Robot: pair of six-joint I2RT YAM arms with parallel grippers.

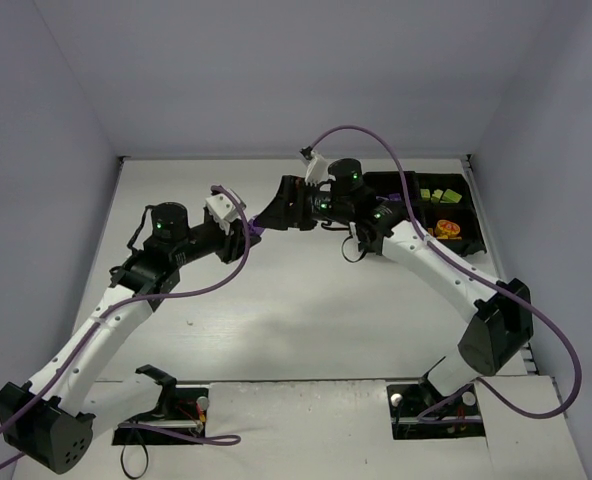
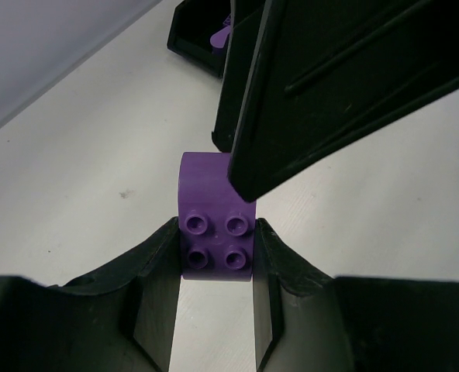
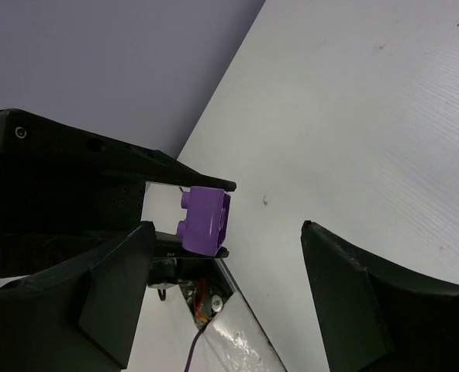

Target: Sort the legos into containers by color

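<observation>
My left gripper (image 1: 259, 229) is shut on a purple lego (image 2: 216, 232) with four studs and holds it above the table, as the left wrist view shows (image 2: 216, 226). My right gripper (image 1: 277, 212) is open and faces it closely, with one finger (image 2: 330, 77) over the brick's far end. In the right wrist view the purple lego (image 3: 206, 219) sits between the left fingers (image 3: 206, 184), just ahead of my open right gripper (image 3: 226, 263). The black tray (image 1: 474, 215) at the back right holds green legos (image 1: 436, 195) and orange legos (image 1: 446, 230). A purple piece (image 2: 222, 35) lies in the tray (image 2: 187, 43).
Purple cables loop over both arms (image 1: 376, 135). Grey walls close in the table on the left, back and right. The arm bases and mounting plates (image 1: 436, 400) are at the near edge.
</observation>
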